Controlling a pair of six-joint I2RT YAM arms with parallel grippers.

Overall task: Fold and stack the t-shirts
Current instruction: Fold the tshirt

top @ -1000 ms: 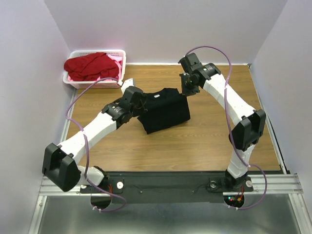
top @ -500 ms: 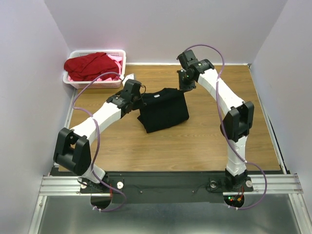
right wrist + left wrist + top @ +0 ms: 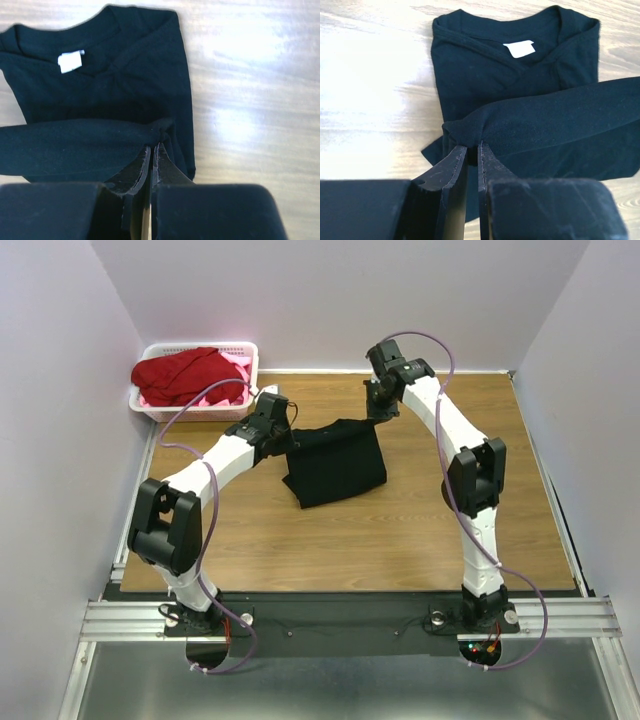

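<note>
The black t-shirt (image 3: 335,468) lies partly folded on the wooden table, collar and white label (image 3: 519,48) toward the far side. My left gripper (image 3: 290,440) is shut on the left corner of a raised fold of the shirt (image 3: 545,120), jaws pinching cloth (image 3: 472,146). My right gripper (image 3: 378,418) is shut on the fold's right corner (image 3: 151,146). The fold (image 3: 75,145) hangs stretched between them above the shirt's body. A red t-shirt (image 3: 185,373) and pink cloth (image 3: 228,393) lie in the basket.
The white slotted basket (image 3: 150,405) stands at the far left corner against the wall. Purple-grey walls close the table on three sides. Bare wood table (image 3: 400,530) lies in front of the shirt and to its right.
Both grippers have moved a little toward the far side with the black fold held between them. Both arms' elbows have moved inward and toward the far side.
</note>
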